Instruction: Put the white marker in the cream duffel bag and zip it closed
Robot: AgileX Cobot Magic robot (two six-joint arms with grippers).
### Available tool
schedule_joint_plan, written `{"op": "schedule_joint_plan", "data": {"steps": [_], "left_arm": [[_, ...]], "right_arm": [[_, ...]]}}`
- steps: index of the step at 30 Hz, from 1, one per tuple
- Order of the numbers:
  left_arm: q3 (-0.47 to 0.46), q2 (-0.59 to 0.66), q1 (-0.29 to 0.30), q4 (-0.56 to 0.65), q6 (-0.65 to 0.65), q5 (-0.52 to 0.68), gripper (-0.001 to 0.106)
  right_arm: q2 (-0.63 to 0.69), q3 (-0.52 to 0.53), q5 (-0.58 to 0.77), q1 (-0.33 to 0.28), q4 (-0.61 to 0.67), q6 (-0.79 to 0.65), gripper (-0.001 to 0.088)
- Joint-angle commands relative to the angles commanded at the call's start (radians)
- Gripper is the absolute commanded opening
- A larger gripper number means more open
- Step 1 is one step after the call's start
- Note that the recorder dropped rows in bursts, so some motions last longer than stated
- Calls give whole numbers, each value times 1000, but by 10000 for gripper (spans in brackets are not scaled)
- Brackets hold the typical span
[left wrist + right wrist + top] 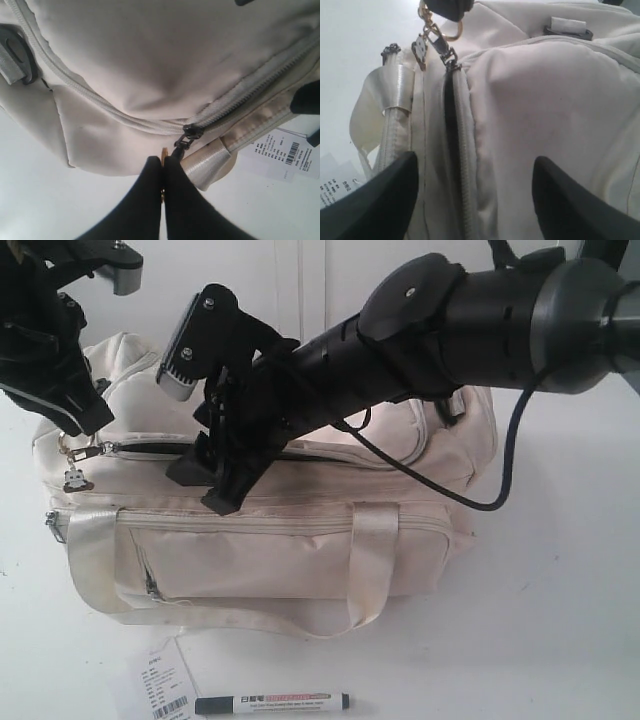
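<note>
Marker (272, 703) is lying on the table (560, 620) next to a paper tag (160, 685), well away from both grippers, with the bag (300, 540) in between. Right gripper (475, 200) is spread wide over the open zip, left gripper (162, 161) is pinching the zipper pull (186, 140).

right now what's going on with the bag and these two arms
The left gripper is shut on the zipper pull of the cream duffel bag. The right gripper hangs open over the bag's partly open top zip. The white marker lies on the table in front, not yet inside.
</note>
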Motion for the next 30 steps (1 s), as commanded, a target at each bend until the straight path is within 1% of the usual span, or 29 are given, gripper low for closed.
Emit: {"op": "schedule_joint_plan", "data": {"steps": [4, 6, 7, 9, 11, 12, 13, 19, 24, 30], "left_arm": [[0, 0, 0, 0, 0, 2, 0], [0, 0, 0, 0, -2, 6, 0], [0, 0, 0, 0, -2, 6, 0], [0, 0, 0, 0, -2, 6, 0], [0, 0, 0, 0, -2, 6, 0], [0, 0, 0, 0, -2, 4, 0], [0, 0, 0, 0, -2, 2, 0], [0, 0, 0, 7, 2, 1, 0], [0, 0, 0, 59, 2, 10, 0], [0, 0, 0, 92, 2, 12, 0]], "right_arm": [[22, 0, -47, 0, 0, -30, 574], [26, 0, -75, 0, 2, -30, 535], [26, 0, -82, 0, 2, -30, 488], [26, 0, -80, 0, 2, -30, 350], [24, 0, -61, 0, -7, -33, 131], [24, 0, -53, 0, -15, -34, 52], [24, 0, -44, 0, -26, -34, 2], [24, 0, -6, 0, -30, -35, 0], [21, 0, 0, 0, -38, -33, 0], [20, 0, 0, 0, -46, -33, 0]]}}
